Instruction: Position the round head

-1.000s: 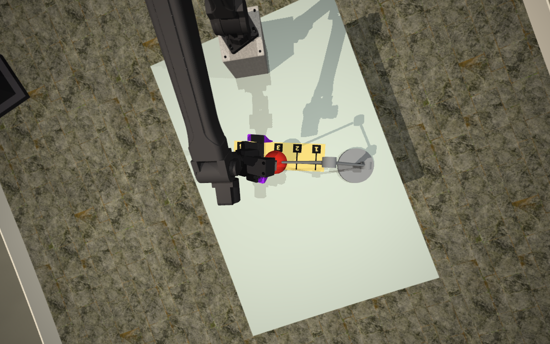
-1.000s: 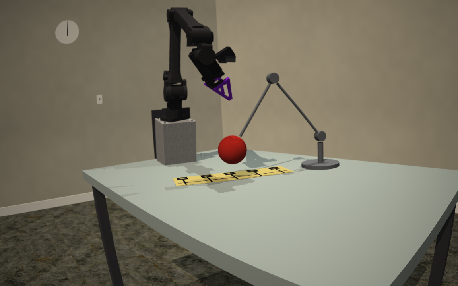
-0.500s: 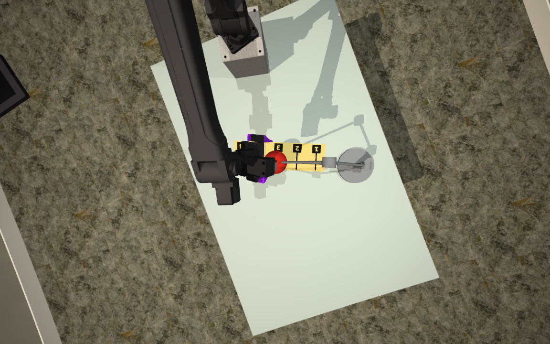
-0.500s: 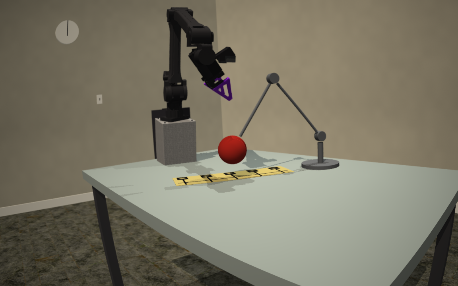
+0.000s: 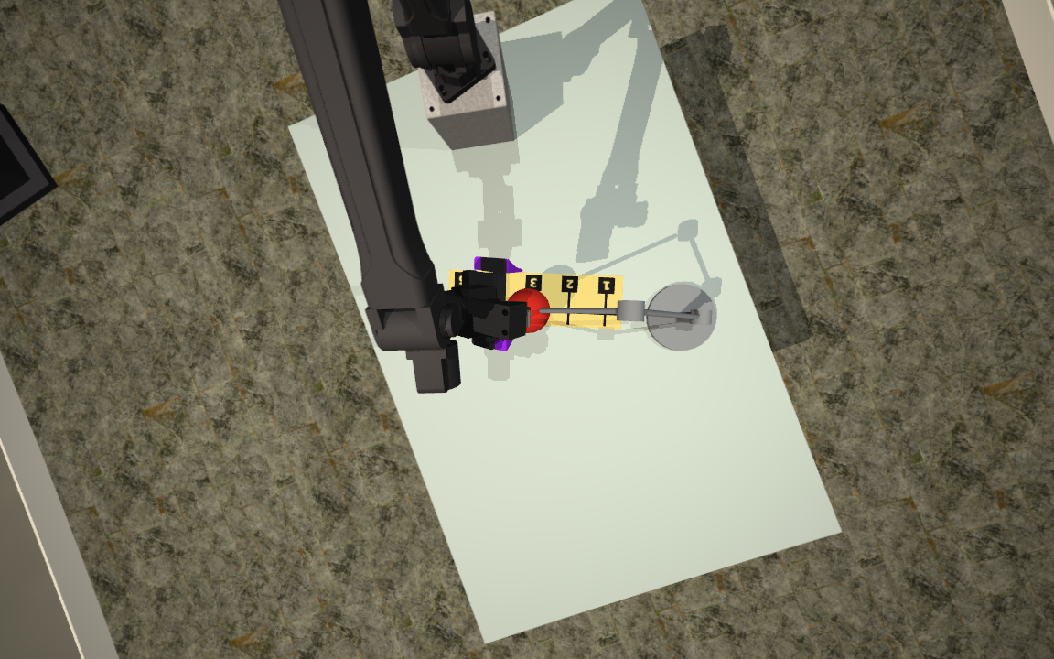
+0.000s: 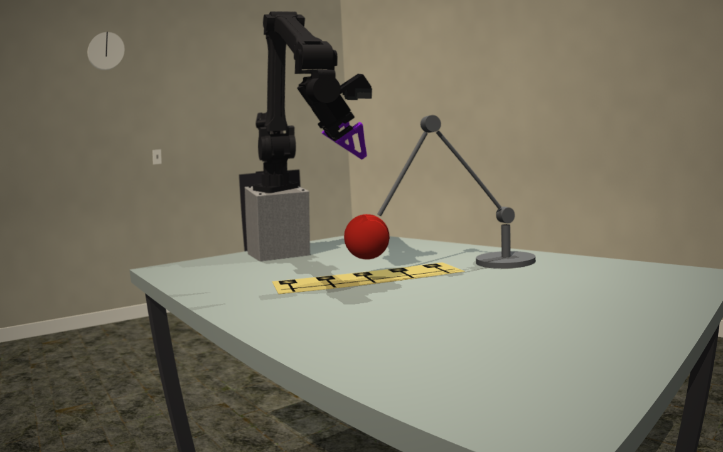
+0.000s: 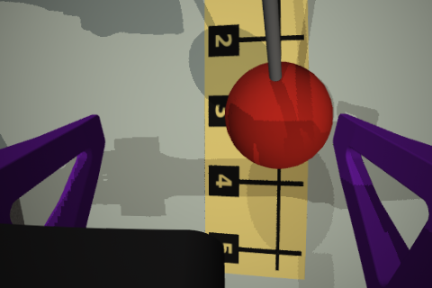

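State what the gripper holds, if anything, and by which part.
Nothing. The gripper is open, raised clear of the red lamp head, which hangs free above the yellow strip.

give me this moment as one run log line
tool: open, empty, above head | lamp head: over mark 3, off bench | foot: on bench

Plain tan walls (image 6: pixel 549 112) meet at a corner behind the worktop (image 6: pixel 465 348). A pale round disc with a dark vertical line (image 6: pixel 105 50) hangs high on the left wall, and a small white switch plate (image 6: pixel 156 156) sits lower down. A light skirting board (image 6: pixel 44 326) runs along the wall's base. The floor (image 5: pixel 145 409) is mottled dark stone in green and brown. The worktop is pale grey-green on dark legs (image 6: pixel 170 371); soft shadows fall across it.
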`<state>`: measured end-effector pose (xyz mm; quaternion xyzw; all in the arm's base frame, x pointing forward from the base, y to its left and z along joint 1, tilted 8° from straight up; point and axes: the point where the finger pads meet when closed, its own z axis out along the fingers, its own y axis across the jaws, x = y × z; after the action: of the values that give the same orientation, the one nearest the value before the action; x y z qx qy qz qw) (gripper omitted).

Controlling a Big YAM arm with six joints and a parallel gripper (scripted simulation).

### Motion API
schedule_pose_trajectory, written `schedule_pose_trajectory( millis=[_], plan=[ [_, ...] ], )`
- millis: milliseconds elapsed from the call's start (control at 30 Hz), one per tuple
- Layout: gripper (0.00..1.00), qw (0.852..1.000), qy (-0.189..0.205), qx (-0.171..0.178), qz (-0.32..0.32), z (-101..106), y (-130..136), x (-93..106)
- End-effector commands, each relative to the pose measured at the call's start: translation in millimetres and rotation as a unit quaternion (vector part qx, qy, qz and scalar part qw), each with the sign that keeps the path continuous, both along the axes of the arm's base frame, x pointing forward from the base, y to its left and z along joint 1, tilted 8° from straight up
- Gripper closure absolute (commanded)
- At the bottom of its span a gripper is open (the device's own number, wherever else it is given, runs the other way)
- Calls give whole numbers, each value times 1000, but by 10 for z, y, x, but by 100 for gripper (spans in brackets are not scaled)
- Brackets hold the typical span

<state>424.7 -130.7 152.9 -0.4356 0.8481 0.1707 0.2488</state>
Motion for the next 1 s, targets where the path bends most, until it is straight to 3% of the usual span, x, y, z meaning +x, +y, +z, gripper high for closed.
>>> schedule_pose_trajectory(
  millis=[0,600,967],
  plan=[
    [0,1000,-5,-2,0,41,-8,14],
    [0,1000,-5,-2,0,41,-8,14],
    [0,995,-39,-87,-2,89,61,161]
  ],
)
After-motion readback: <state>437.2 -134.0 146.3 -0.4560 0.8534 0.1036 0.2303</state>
